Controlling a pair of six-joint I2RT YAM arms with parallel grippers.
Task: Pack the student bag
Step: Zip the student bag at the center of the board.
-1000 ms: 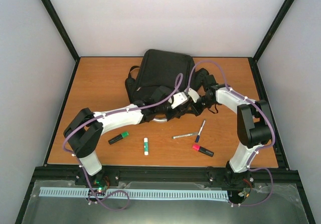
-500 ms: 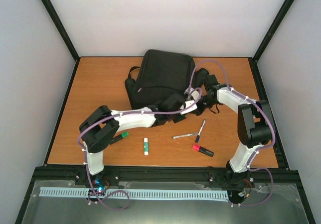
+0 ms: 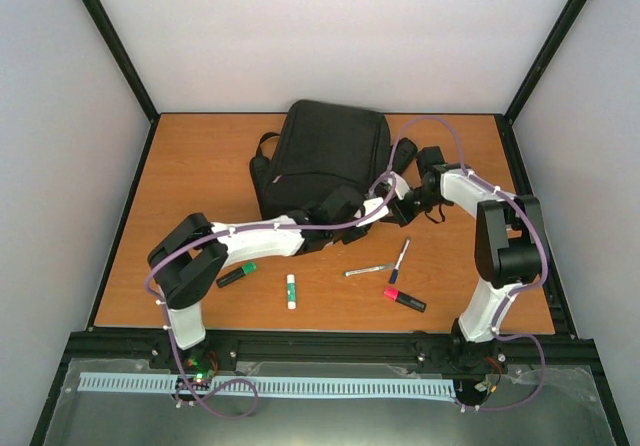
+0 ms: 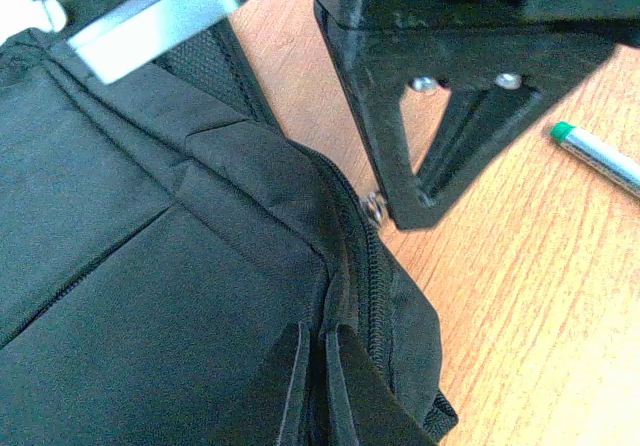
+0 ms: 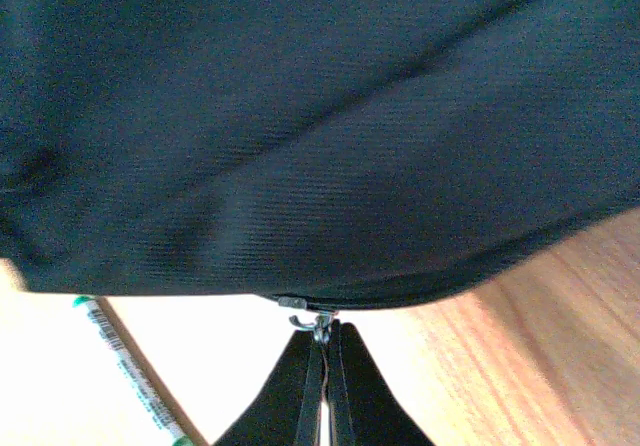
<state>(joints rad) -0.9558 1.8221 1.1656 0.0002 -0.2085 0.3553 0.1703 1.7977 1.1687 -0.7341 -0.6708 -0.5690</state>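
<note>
Over the last second the left gripper (image 4: 320, 336) has gone from about half open to closed. Its two fingers now stand almost together, with a fold of black fabric pinched between them just beside the zip seam of the student bag (image 3: 325, 156). The left arm has also stretched further across the bag's near right corner, where the right arm is working.

The right gripper (image 5: 322, 344) has not changed: its fingers are closed tight on the small metal zip pull (image 4: 375, 209) at the bag's edge, just where the seam turns the corner.

The bag lies flat on the table (image 3: 200, 166), in the middle of the far half, with its top close to the far edge and its straps spilling toward the left and right.

With one gripper anchoring the cloth and the other on the pull, the bag looks braced for the zip to be drawn, so the fabric should not drag along with the slider. From the pictures I cannot tell how far the zip is already open.

Nothing seems packed yet. The green highlighter (image 3: 236, 275), glue stick (image 3: 291, 290), pen (image 3: 370, 269), marker (image 3: 400, 259) and pink highlighter (image 3: 404, 299) lie loose nearer the table's near edge
</note>
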